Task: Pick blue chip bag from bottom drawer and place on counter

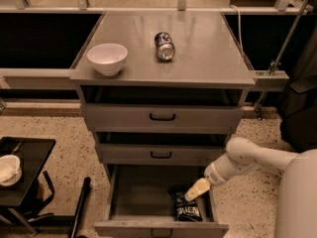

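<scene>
The bottom drawer [138,195] is cut off at its front by the lower edge. Inside the drawer, toward its right side, the upper corner of the blue chip bag [187,211] is covered by the gripper [197,189], which is held just above it. The bag's white lettering cannot be read. To the right of the drawer, the arm [257,160] is cropped by the right edge.

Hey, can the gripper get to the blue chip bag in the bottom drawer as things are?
Probably yes. The bottom drawer is pulled open, the blue chip bag lies uncovered near its front, and the gripper hangs just over the bag's upper edge with nothing between.
</scene>
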